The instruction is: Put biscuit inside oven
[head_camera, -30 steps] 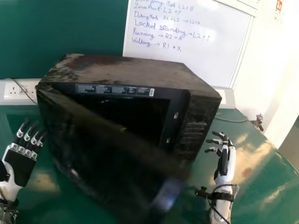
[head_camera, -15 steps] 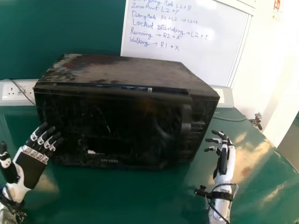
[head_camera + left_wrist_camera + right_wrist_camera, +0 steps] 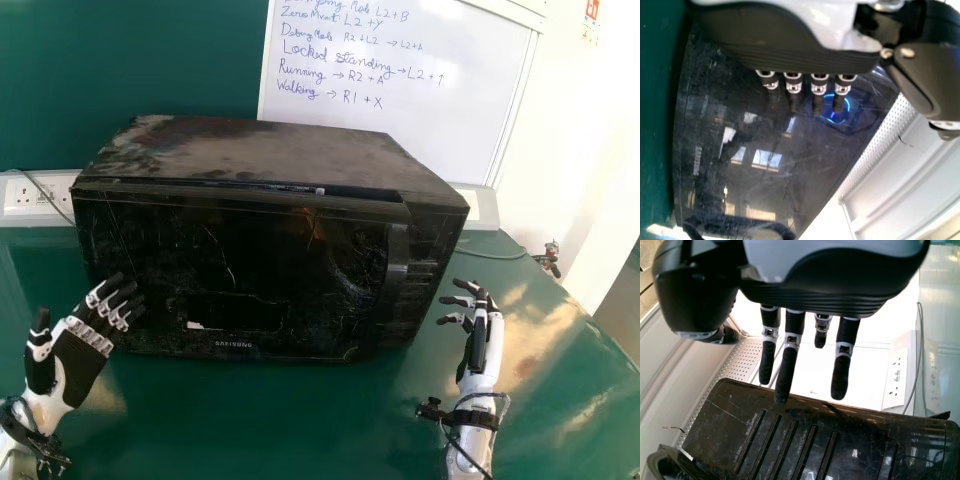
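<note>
By the microwave oven [image 3: 250, 150], my left fingers [image 3: 793, 87] and right fingers [image 3: 786, 375] are released; weak push could leave door [image 3: 270, 265] unlatched.

The door [image 3: 250, 265] hides the inside of the oven [image 3: 250, 155] from me. In the head view, the left forearm [image 3: 18, 455] and right forearm [image 3: 470, 458] run off the bottom edge. The left hand's [image 3: 78, 362] fingers [image 3: 793, 83] darken toward their tips in the left wrist view, and I cannot tell whether they touch the door. The oven covers the whiteboard's [image 3: 400, 120] lower part; the top edge crops its writing. A little object [image 3: 553, 260] on the desk [image 3: 250, 420] is too small for me to identify.
</note>
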You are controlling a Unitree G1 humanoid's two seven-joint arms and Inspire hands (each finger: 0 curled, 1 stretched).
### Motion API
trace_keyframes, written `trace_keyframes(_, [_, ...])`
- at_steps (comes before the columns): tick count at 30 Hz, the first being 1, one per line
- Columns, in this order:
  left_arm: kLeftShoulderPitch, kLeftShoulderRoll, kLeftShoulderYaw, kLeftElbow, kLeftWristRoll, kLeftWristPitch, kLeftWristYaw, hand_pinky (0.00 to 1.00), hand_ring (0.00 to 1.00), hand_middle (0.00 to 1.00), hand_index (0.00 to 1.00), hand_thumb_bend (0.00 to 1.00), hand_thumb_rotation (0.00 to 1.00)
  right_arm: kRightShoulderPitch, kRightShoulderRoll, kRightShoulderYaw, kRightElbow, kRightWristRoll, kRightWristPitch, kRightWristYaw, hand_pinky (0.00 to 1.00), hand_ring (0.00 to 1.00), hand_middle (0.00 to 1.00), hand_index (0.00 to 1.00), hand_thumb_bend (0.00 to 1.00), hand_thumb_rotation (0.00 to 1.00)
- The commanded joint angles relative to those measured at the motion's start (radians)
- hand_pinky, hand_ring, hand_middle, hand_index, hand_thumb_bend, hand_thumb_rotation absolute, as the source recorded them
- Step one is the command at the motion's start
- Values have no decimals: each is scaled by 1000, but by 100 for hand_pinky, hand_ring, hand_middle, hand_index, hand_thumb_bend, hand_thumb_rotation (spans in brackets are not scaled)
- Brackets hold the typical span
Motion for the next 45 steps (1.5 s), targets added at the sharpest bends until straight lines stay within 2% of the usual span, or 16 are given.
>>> trace_keyframes(1, [9,-3,-14,-22,9,7,24,4,43,81,78,0,0,70,57,8,41,-6,0,-2,31,35,43,62,44,68])
trace_keyframes(4, [16,-4,-22,-33,2,12,43,3,48,88,81,0,0,71,53,14,40,-25,2,-22,31,36,43,62,45,70])
trace_keyframes(9, [25,-1,-27,-46,-1,18,68,9,54,94,85,0,0,70,57,11,39,-14,1,-10,31,36,43,62,45,70])
trace_keyframes(16, [26,3,-25,-42,-2,8,68,24,56,96,86,0,0,69,60,5,42,-3,0,2,31,35,43,62,45,69])
trace_keyframes(18, [26,8,-20,-44,-6,10,68,22,53,96,85,0,0,69,61,4,41,-3,2,1,31,35,43,62,46,69])
trace_keyframes(20, [25,17,-10,-36,-13,18,70,16,56,95,84,0,0,70,61,4,39,-6,2,-4,31,35,43,62,45,69])
trace_keyframes(23, [14,24,17,3,-31,5,59,19,61,85,81,0,0,70,59,5,40,-11,1,-12,30,35,43,62,45,68])
trace_keyframes(26, [13,27,48,29,-38,-4,83,25,54,68,76,0,0,70,60,2,40,-2,5,-4,31,35,43,62,46,68])
trace_keyframes(29, [2,26,86,64,-46,-23,119,25,47,60,74,0,0,69,57,1,43,-3,6,-3,31,36,43,62,46,69])
trace_keyframes(31, [-12,19,116,101,-47,-42,158,24,42,56,74,5,0,69,53,3,43,-8,8,-7,31,36,43,62,45,68])
trace_keyframes(35, [-37,-8,167,167,-66,-47,246,27,46,56,76,10,0,71,49,3,41,-13,17,-14,31,36,43,63,45,69])
trace_keyframes(37, [-51,-17,184,200,-73,-59,267,32,51,61,81,7,0,72,48,2,40,-10,19,-11,31,36,44,63,44,69])
trace_keyframes(40, [-57,-27,190,210,-56,-70,326,34,54,67,84,8,0,72,45,3,41,-11,19,-11,31,36,44,63,47,71])
trace_keyframes(42, [-63,-27,192,220,-58,-77,333,29,53,68,86,7,0,71,46,3,40,-11,23,-11,31,36,43,62,47,72])
trace_keyframes(45, [-66,-27,192,220,-56,-81,350,28,54,68,86,7,0,70,47,4,40,-14,22,-15,31,36,43,62,46,72])
